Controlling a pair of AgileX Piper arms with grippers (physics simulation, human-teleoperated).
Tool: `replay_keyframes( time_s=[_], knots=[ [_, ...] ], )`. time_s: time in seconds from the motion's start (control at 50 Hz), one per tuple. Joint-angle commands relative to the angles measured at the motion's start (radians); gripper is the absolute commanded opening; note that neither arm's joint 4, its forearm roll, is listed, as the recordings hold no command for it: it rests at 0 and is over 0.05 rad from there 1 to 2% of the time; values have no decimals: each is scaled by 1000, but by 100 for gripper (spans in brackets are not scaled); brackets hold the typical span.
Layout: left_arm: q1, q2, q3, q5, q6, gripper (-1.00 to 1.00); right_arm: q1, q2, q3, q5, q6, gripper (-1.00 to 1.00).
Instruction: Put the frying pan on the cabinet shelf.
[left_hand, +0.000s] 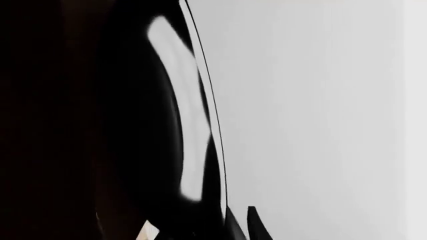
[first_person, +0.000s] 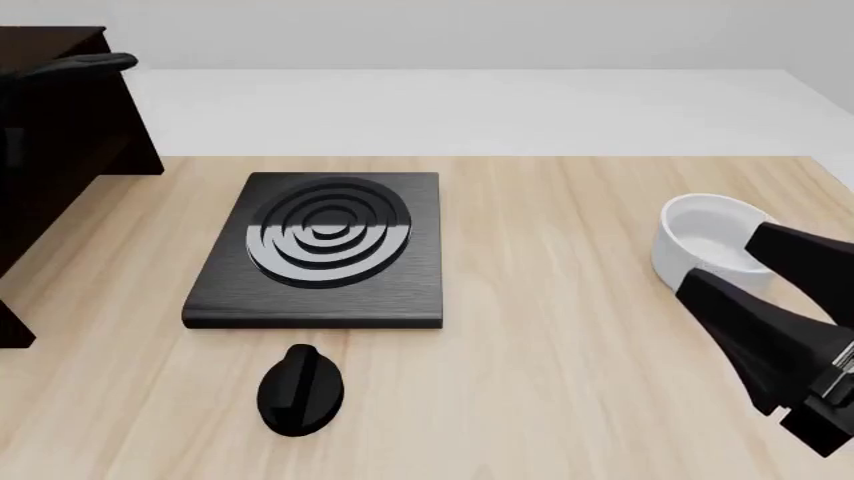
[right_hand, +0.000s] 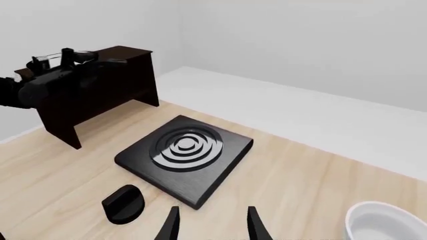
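A light wooden desk (first_person: 561, 330) stands before a pale grey wall. At its far left rises the dark cabinet (first_person: 67, 130), with the left arm (first_person: 80, 65) reaching over its top. The left hand (left_hand: 243, 227) shows only its fingertips, with the glossy frying pan (left_hand: 180, 110) close against them; its grip cannot be told. Mid-desk lies the square stove plate (first_person: 320, 250), a black knob (first_person: 300, 390) just in front. Further right sits the white bowl (first_person: 714, 235). The right hand (right_hand: 212, 227) hovers above the desk, fingers spread, holding nothing.
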Motion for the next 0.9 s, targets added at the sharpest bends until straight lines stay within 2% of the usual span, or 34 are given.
replay_keyframes(
  time_s=[0.02,0.18,0.22,0.24,0.42,0.6,0.72,0.8,0.9],
  knots=[
    [-26,-54,71,-54,-4,100,0,-1,11,-6,3,100],
    [-56,-101,104,-59,5,100,-5,-6,9,1,8,100],
    [-33,-131,66,0,72,100,-2,0,12,-5,5,100],
    [-48,-137,92,-24,39,100,-1,3,13,-8,6,100],
    [-60,-203,109,4,70,100,-1,4,16,-8,11,100],
    [-78,-283,159,9,67,100,3,8,13,-9,9,100],
    [-76,-283,174,-6,62,100,4,5,9,-5,8,100],
    [-91,-324,180,21,74,100,5,6,8,-7,9,100],
    [-111,-402,166,108,94,100,9,5,11,-7,7,100]
  ],
)
